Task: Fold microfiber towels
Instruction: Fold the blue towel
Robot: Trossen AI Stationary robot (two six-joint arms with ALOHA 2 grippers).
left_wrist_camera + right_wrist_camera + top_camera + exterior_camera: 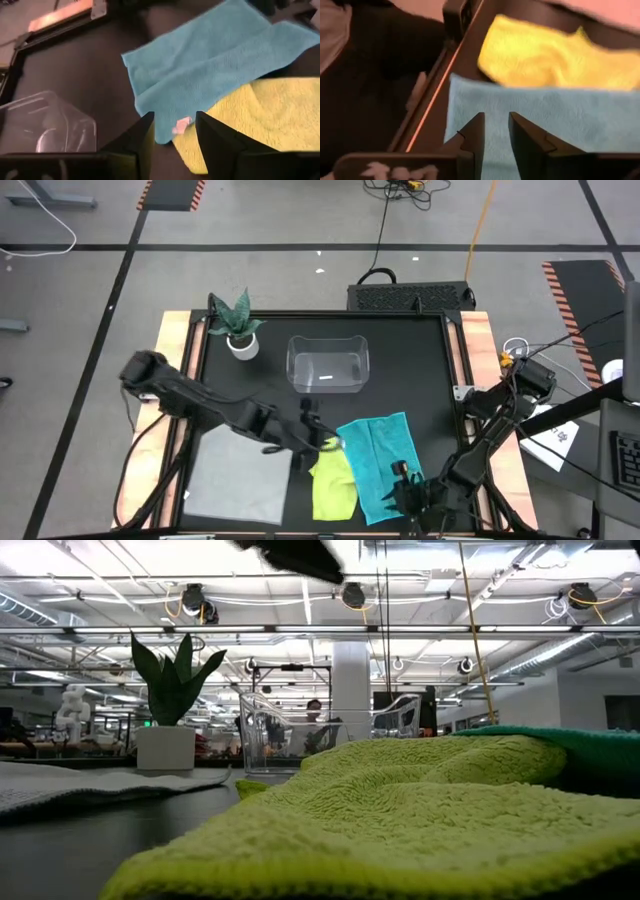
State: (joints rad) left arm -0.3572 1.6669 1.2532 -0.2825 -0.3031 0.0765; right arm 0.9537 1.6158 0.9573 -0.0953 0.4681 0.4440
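Clear plastic bin (328, 364) empty mid-table, teal towel (382, 462) overlapping yellow-green towel (333, 483), grey towel (238, 477) apart, left gripper (322, 442) open above them, right gripper (404, 490) open over teal edge.

You get bright, even light from ceiling strip lights (300, 630), which glare white. The yellow-green towel (400, 810) blurs nearest the low camera; just beyond the right gripper (495, 132), everything smears softly.
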